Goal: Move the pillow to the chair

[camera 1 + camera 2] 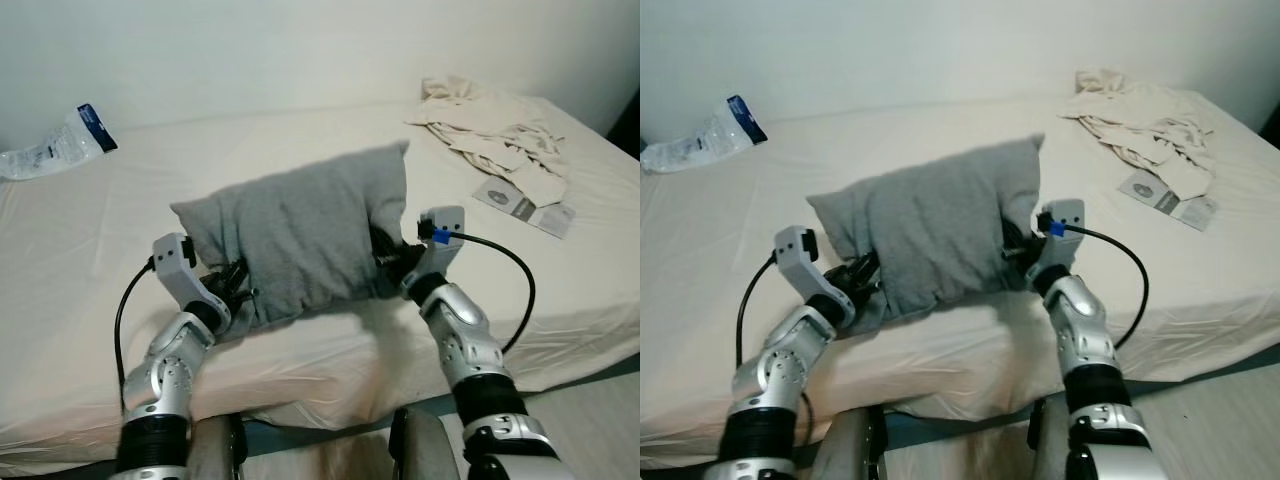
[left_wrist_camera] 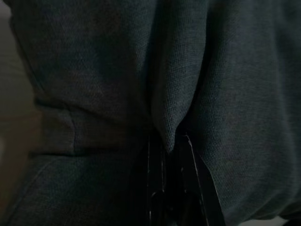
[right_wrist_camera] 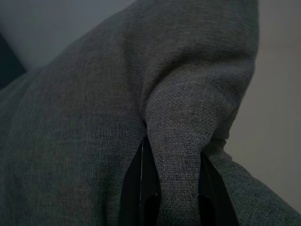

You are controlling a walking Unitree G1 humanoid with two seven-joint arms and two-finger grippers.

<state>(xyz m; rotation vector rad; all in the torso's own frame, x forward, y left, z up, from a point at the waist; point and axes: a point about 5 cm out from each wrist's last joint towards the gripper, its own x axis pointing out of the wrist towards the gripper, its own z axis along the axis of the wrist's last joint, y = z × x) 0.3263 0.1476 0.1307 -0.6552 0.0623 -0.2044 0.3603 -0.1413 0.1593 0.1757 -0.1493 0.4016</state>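
The left claw (image 1: 238,280) grips the lower left edge of the grey pillow (image 1: 300,235), and the left wrist view shows what the head views hide: its black fingers (image 2: 157,188) drawn narrow onto a fold of the grey cloth; the right claw (image 1: 385,258) grips the pillow's right edge, and the right wrist view shows its fingers (image 3: 141,188) pinching a ridge of the fabric between them, with pale bed sheet beyond; the head views give the wider scene, the pillow held between the two silver arms over the near edge of the bed (image 1: 300,140), its lower part seeming close to the mattress, though contact cannot be told; its long axis runs from about 8 o'clock to 2 o'clock, the far right corner pointing toward 1 o'clock and standing highest; from the pillow, a heap of cream cloth (image 1: 490,125) lies on the bed at 2 o'clock; a printed leaflet (image 1: 525,205) lies near it at 3 o'clock; a clear plastic packet with a blue end (image 1: 60,142) rests at 10 o'clock by the white wall (image 1: 300,50).
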